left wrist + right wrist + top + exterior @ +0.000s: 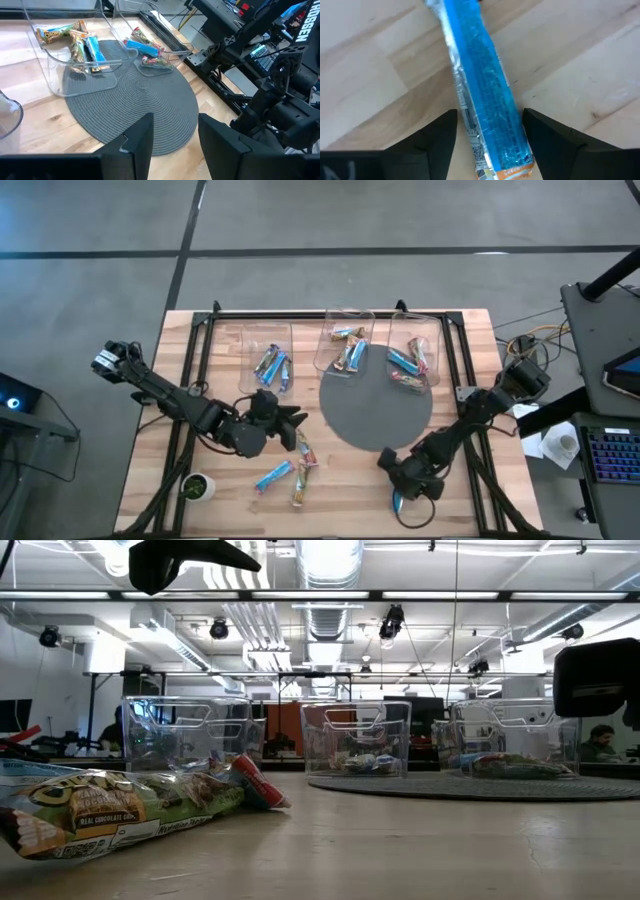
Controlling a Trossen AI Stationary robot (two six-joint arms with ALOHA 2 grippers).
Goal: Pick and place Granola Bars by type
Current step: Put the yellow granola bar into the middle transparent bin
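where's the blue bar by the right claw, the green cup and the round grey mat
blue bar (485, 95), right wrist view, middle of its wrapper
green cup (197, 486), high view, centre of its top
round grey mat (375, 412), high view, bare middle of its surface

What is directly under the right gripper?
A blue bar lies on the wooden table between the right gripper's open fingers. From above, the gripper hides most of it.

left arm reaches in from the left edge, left hand (285, 423) mid-counter, fingers parted, nothing between them. right arm angled in from right, right hand (405, 492) low near front edge, fingers apart.
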